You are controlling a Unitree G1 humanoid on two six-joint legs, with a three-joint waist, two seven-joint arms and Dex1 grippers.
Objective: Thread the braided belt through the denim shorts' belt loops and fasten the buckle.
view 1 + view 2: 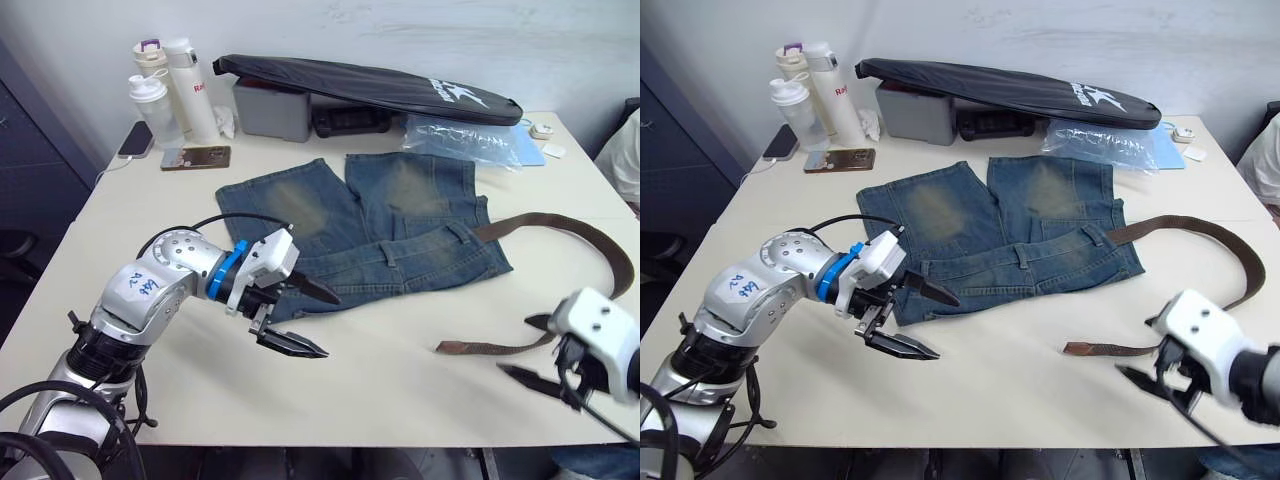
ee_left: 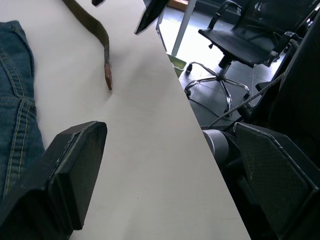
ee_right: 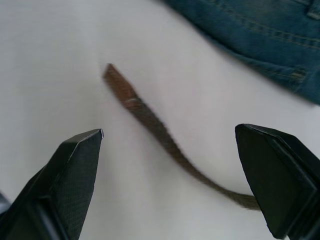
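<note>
The denim shorts [image 1: 400,225] lie flat mid-table, waistband toward me, with belt loops [image 1: 391,256] spaced along it. The braided belt [image 1: 590,240] comes out at the waistband's right end, curves right and back, and ends in a tan tip [image 1: 447,347] on the bare table. The buckle is hidden. My left gripper [image 1: 328,325] is open at the waistband's left end, well above the table. My right gripper [image 1: 516,347] is open right of the belt tip; in the right wrist view the belt tip [image 3: 120,85] lies between and beyond its fingers [image 3: 75,170].
Bottles [image 1: 190,85], a phone [image 1: 195,157], a grey box [image 1: 272,108], a black bag [image 1: 370,85] and a plastic bag [image 1: 470,140] line the far edge. A person's sleeve [image 1: 625,160] shows at the right. An office chair [image 2: 235,45] stands beyond the table's near edge.
</note>
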